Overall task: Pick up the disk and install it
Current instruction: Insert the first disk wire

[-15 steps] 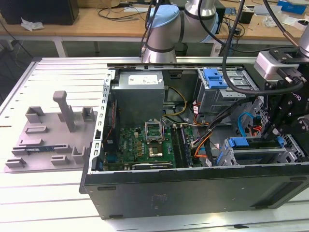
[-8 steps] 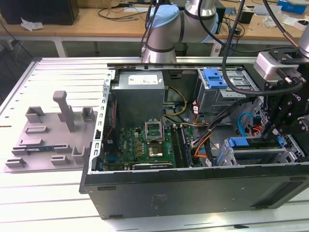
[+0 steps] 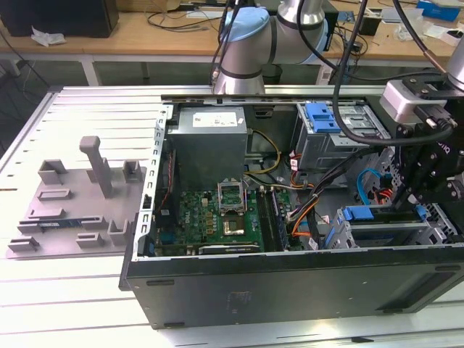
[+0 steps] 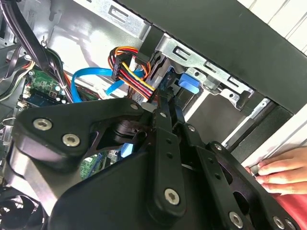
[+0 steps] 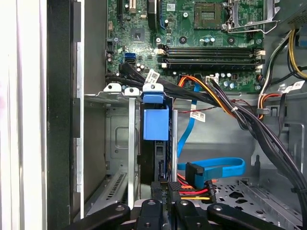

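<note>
- The pincer [image 5: 165, 203] is down inside the open computer case [image 3: 290, 283], at the drive cage [image 5: 117, 143] by the case's front wall, and its fingers look pressed in on the rear edge of the disk [image 5: 156, 153], which stands on edge in a cage slot with its blue latch tab [image 5: 156, 123] at the far end.
- Whether the disk is fully seated I can't tell; if it isn't square to the rails, a further push could jam it.
- Trouble close by: the blue data cable [image 5: 216, 167] and the red-yellow-black power leads [image 5: 192, 189] sit right beside the fingertips. They could get pinched or dragged.
- In the second wrist view, the wire bundle [image 4: 132, 72] hangs just ahead of the pincer. That's a snag risk.
- A person's hand [image 4: 280, 175] rests at the table's edge beside the case, near the arm, and a sudden swing could strike it.
- In the exterior view, black cables [image 3: 348, 163] drape near the arm's head and may catch.
</note>
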Tool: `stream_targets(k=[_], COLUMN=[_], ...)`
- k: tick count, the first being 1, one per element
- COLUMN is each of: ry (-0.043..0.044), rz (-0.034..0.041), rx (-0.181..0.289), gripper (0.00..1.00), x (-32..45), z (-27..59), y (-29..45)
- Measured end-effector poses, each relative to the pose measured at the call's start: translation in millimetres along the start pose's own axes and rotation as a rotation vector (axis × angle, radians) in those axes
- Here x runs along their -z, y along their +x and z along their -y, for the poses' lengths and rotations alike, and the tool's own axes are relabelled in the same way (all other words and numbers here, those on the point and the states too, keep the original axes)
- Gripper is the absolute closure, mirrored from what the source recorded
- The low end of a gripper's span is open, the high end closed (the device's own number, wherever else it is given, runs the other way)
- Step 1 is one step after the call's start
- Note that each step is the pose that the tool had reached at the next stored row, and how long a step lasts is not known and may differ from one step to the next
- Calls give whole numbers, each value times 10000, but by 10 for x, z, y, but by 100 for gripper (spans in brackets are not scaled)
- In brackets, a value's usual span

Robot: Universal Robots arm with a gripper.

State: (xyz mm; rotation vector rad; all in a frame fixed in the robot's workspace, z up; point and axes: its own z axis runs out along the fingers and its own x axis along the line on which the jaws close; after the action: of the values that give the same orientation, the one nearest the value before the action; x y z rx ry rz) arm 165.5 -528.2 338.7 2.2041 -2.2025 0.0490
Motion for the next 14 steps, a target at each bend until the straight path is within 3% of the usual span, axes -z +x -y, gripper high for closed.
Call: stream_targets(k=[14], ry=[0], rz=[2], rx=[0], gripper=[83], x=[-26], z=[-3], y=[-1])
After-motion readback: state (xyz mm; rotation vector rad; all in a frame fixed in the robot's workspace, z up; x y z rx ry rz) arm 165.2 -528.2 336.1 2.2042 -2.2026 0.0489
